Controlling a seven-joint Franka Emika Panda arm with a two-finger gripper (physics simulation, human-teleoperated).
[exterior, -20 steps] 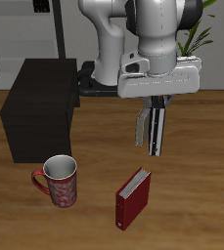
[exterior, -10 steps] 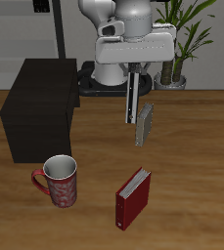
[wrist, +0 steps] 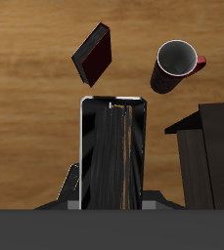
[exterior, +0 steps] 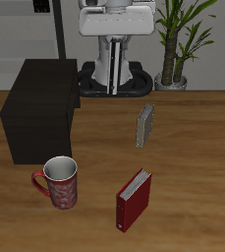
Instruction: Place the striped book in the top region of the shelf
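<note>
Wooden bench [exterior: 193,167]: the mug [exterior: 60,182] looks empty, its pattern illegible. The claw [wrist: 112,190] is clamped on the striped book [wrist: 112,151], high beside the shelf [exterior: 37,108].

Between my fingers [wrist: 72,184] I hold the striped book [wrist: 113,156] edge-on (dark spine and white page edges facing me). Beneath lie the wooden table [wrist: 35,49], a dark-red book [wrist: 92,55], a mug [wrist: 176,64] and the shelf [wrist: 209,156].
</note>
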